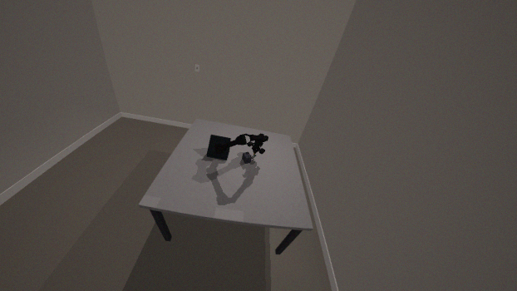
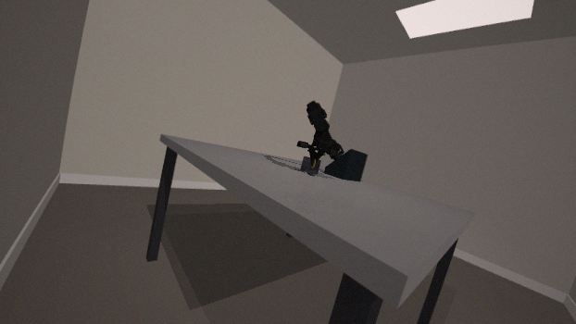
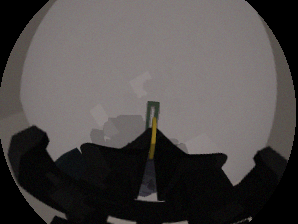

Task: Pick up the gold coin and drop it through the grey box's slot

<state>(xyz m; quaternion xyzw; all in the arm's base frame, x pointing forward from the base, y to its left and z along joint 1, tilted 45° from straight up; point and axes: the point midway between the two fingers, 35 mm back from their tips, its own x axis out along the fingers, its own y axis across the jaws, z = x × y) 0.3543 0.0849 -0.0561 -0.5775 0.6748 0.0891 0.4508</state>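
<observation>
The gold coin (image 3: 154, 137) is upright between the fingertips of my gripper (image 1: 254, 153) (image 2: 314, 158) (image 3: 152, 131), which is shut on it. In the wrist view the coin is seen edge-on, a slightly curved yellow strip. The dark-green holder (image 3: 153, 103) lies below and just ahead of the fingertips; part of its slot shows without the coin. The coin appears raised above it. The closed grey box (image 1: 247, 157) (image 2: 306, 166) stands close beside the gripper; in the wrist view part of it (image 3: 148, 181) shows between the fingers. Its slot cannot be made out.
The large dark block (image 1: 219, 146) (image 2: 353, 165) at the arm's base stands beyond the grey box. All of this is on a pale table (image 1: 187, 183) (image 2: 370, 208) (image 3: 150, 50), whose edges lie well away from the gripper. The arm's shadow falls across the table.
</observation>
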